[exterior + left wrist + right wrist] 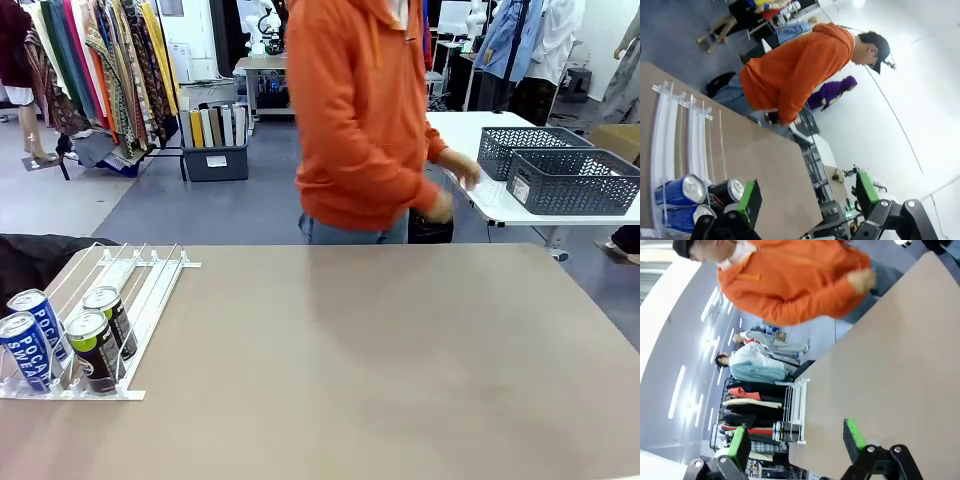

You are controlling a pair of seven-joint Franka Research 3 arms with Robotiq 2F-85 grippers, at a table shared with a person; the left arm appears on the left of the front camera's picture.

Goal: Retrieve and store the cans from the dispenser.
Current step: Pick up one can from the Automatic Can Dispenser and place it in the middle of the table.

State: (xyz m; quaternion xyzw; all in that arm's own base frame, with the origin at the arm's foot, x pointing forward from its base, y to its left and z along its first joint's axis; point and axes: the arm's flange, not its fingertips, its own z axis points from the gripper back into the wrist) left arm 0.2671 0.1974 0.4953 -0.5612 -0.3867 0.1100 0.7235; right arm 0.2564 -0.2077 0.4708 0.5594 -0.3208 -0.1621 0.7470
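The dispenser [140,290], a low white rack of rails, lies at the table's left front. At its near end stand two blue cans [28,350] and two dark cans with yellow-green labels [95,348]. In the left wrist view my left gripper [807,197] hangs open above the table, and the blue cans [682,190] and a dark can [727,191] sit in the dispenser [670,130] just left of its left finger. My right gripper [797,442] is open too, high over the table. Far off in that view lies the dispenser [797,405] with its cans [782,431].
A person in an orange hoodie [360,110] stands at the table's far edge, a hand [460,168] reaching toward a white side table [480,135]. Two dark grey lattice baskets [570,180] stand on that side table. The brown tabletop [380,370] spreads right of the dispenser.
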